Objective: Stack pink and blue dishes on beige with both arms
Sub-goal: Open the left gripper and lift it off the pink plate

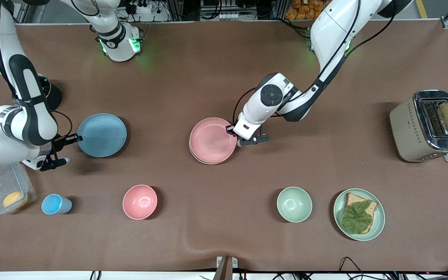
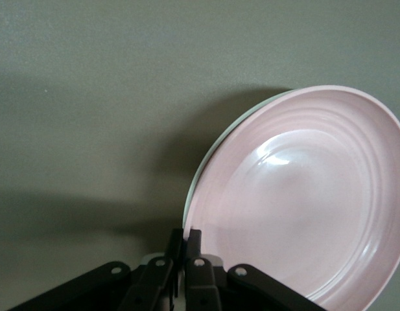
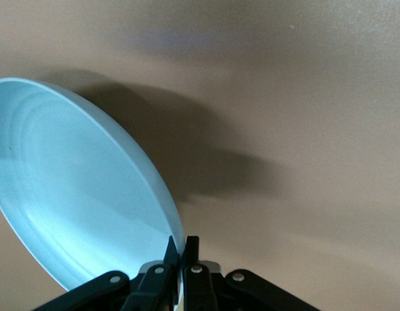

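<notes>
The pale pink plate (image 1: pixel 212 139) lies on the beige plate, of which only a thin pale rim (image 1: pixel 205 160) shows beneath it near the table's middle. My left gripper (image 1: pixel 230 129) is shut on the pink plate's rim at the edge toward the left arm's end. The left wrist view shows the pink plate (image 2: pixel 303 201), the pale rim (image 2: pixel 198 175) under it and the left gripper (image 2: pixel 185 236) pinching the edge. My right gripper (image 1: pixel 78 137) is shut on the rim of the light blue plate (image 1: pixel 102 135), toward the right arm's end. The right wrist view shows that plate (image 3: pixel 70 194) tilted, raised off the table, in the right gripper (image 3: pixel 181 245).
Nearer the front camera stand a clear container (image 1: pixel 4 192) with something orange, a small blue cup (image 1: pixel 55 204), a pink bowl (image 1: pixel 140 202), a green bowl (image 1: pixel 294 204) and a green plate (image 1: pixel 379 221) with bread and lettuce. A toaster (image 1: pixel 428 125) holds bread at the left arm's end.
</notes>
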{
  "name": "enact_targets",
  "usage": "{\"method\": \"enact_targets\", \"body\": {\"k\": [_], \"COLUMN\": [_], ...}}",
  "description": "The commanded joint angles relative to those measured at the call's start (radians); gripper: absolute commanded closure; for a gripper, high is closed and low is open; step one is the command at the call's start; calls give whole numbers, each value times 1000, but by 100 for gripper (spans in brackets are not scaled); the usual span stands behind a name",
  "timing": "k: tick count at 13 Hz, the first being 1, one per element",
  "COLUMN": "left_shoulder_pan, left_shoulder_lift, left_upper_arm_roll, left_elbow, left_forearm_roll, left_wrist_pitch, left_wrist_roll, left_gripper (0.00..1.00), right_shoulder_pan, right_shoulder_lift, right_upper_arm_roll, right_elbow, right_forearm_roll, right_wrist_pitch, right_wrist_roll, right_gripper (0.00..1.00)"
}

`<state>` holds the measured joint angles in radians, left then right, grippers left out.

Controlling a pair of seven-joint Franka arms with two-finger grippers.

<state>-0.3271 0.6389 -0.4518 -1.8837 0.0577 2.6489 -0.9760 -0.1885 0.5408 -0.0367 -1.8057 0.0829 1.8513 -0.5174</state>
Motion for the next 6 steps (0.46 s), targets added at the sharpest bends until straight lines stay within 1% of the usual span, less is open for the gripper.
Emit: {"method": "enact_targets", "body": {"k": [1,4,6], "left_shoulder_pan": [-30,-32,-32], "left_shoulder_lift": [16,33,39], "left_upper_arm_roll": [24,24,24], "left_elbow": [26,44,49], "left_forearm_roll": [30,30,30], "left_wrist_pitch": [14,14,14], "left_wrist_roll": [-36,-36,-36], "left_gripper": [100,100,100], "right_shoulder_pan": [4,14,27], "right_shoulder_lift": [-4,-4,-4], "right_upper_arm_roll": [6,6,6], "right_elbow": [43,51,72], "right_forearm_roll": [26,35,54], "right_wrist_pitch": [-61,-70,-104], "right_wrist_roll": [0,2,23], "right_gripper": [100,100,100]}}
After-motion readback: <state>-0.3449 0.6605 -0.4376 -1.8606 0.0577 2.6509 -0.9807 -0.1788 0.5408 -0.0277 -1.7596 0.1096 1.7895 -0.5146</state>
